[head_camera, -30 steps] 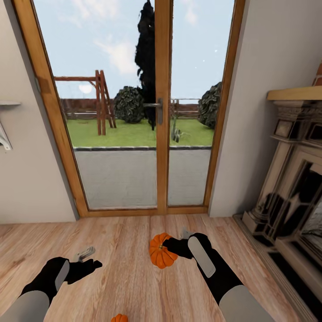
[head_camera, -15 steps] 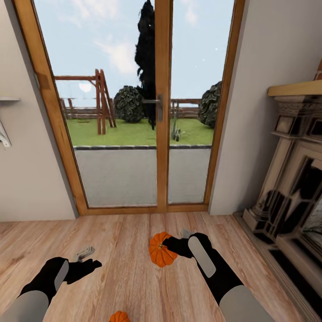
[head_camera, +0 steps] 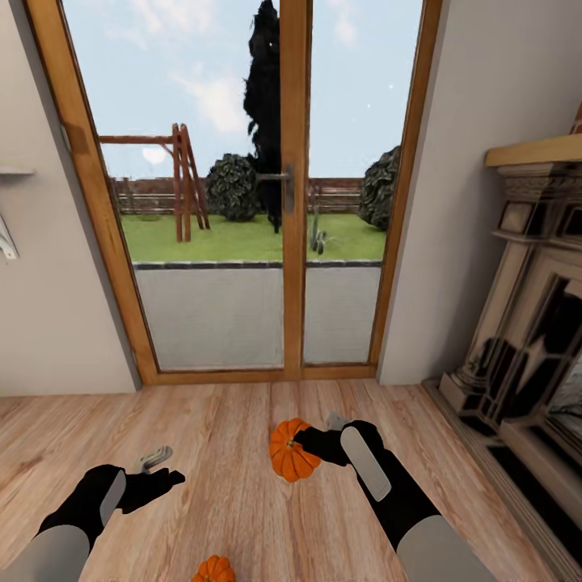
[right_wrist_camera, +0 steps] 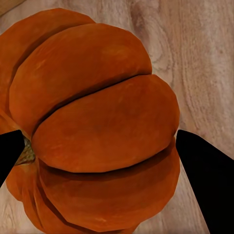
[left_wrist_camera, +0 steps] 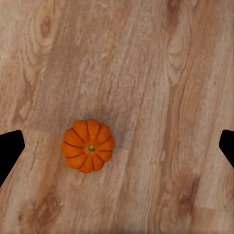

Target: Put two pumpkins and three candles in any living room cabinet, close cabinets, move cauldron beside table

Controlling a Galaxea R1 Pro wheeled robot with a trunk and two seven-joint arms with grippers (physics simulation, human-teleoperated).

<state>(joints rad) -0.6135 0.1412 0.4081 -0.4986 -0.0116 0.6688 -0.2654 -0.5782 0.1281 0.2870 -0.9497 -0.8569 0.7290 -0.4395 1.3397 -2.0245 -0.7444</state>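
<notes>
Between right end effector (head_camera: 317,440) fingers, pumpkin (head_camera: 289,453) still held

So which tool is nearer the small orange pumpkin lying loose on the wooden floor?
Left. The left tool hangs open above the loose orange pumpkin; the right tool is farther, shut on the other pumpkin.

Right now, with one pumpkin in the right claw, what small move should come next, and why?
Probably lower the open left claw onto the second pumpkin: it lies free on the floor under that claw, while the right claw already holds the first pumpkin.
</notes>
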